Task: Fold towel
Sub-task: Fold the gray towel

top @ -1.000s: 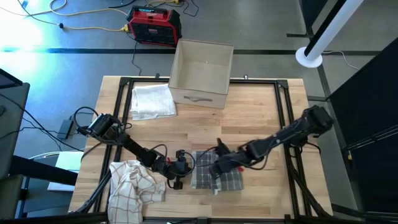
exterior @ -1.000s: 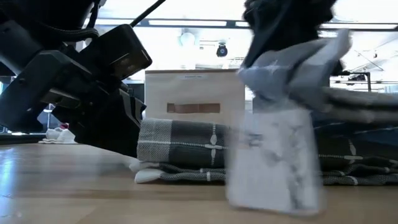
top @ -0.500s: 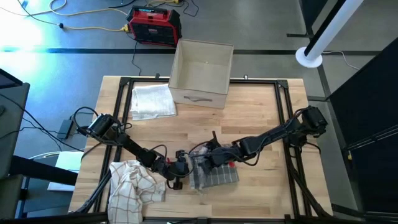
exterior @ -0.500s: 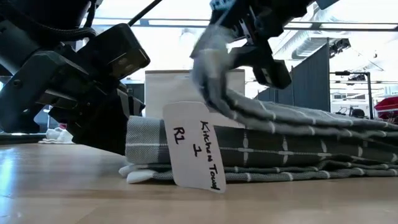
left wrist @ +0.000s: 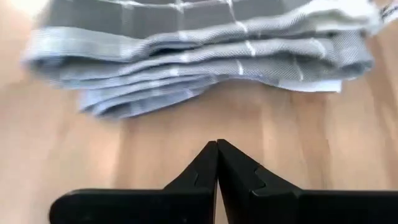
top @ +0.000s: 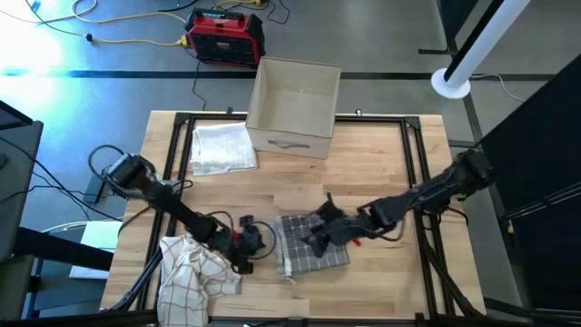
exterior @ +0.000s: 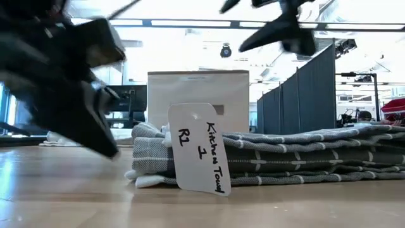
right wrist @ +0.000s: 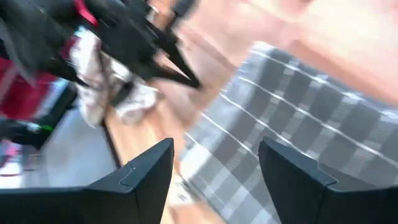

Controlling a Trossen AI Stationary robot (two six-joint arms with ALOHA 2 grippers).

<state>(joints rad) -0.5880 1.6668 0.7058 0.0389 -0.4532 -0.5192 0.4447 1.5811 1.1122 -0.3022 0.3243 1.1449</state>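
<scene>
The grey checked towel (top: 313, 252) lies folded in several layers on the table, near the front middle. A white tag (exterior: 201, 149) hangs at its left end. My right gripper (top: 320, 227) hovers open just above the towel, touching nothing; the right wrist view shows the towel (right wrist: 298, 118) below its spread fingers. My left gripper (top: 260, 238) is shut and sits low over the table just left of the towel. Bare wood shows between its tips (left wrist: 217, 149) and the towel's layered edge (left wrist: 186, 81).
A cardboard box (top: 292, 107) stands at the far middle, with a folded white cloth (top: 222, 147) to its left. A crumpled orange-checked cloth (top: 195, 271) lies at the near left corner. Black frame rails (top: 419, 182) run along the table's sides.
My right gripper has carried the towel's upper layer over toward the left, opened, let go, and drawn back up and to the right. The towel now lies flat and folded, its tag hanging at the left end. My left gripper has pulled back from the towel toward the table's left edge.
</scene>
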